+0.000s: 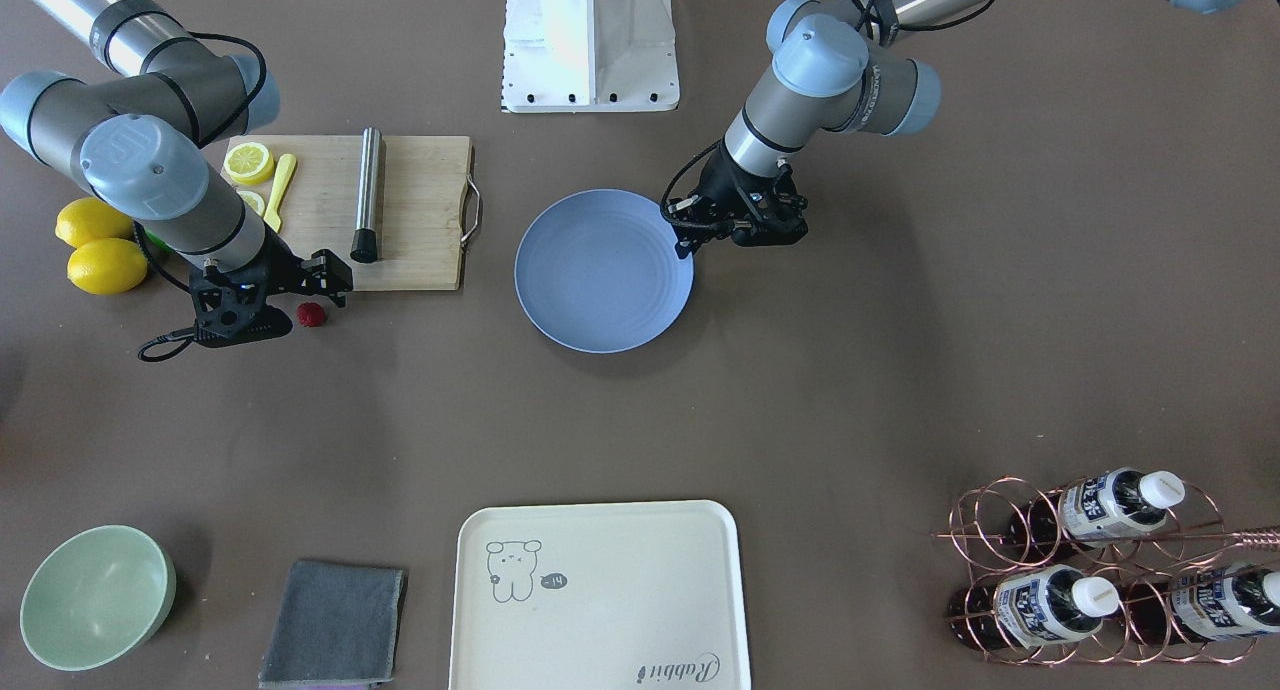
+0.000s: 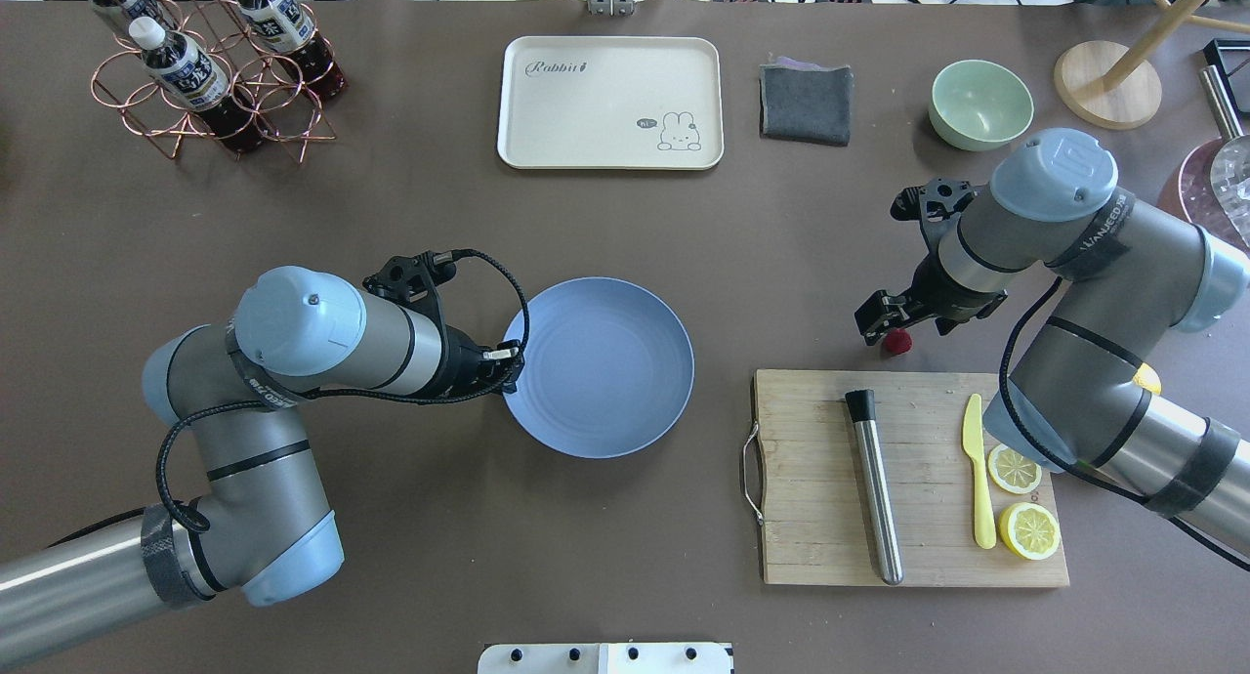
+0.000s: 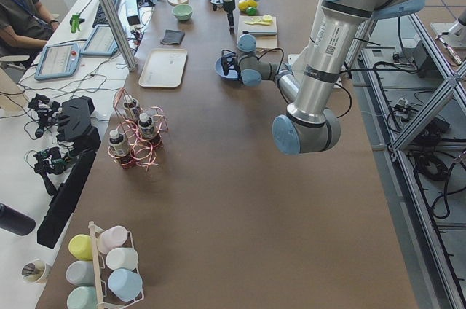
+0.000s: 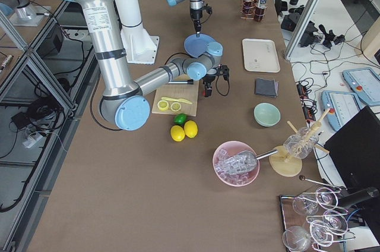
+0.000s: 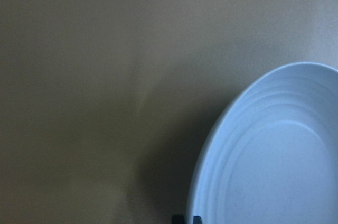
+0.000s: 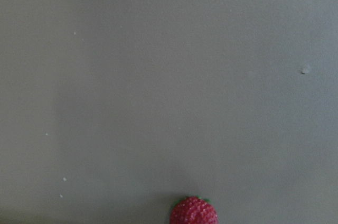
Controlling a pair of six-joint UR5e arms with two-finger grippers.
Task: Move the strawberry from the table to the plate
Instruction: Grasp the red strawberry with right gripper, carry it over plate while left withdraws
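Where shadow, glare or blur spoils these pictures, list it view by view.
Left wrist view: dim and soft, with a dark shadow on the table beside the plate. Right wrist view: even light, the strawberry fairly sharp but cut by the bottom edge. Front-facing view: the white robot base glares; soft arm shadows lie on the table.

The bumpy red strawberry lies on the grey-brown table, well apart from the seemingly level light-blue plate.

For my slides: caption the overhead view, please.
Right gripper poised by the strawberry on the table; left gripper at the plate's rim.
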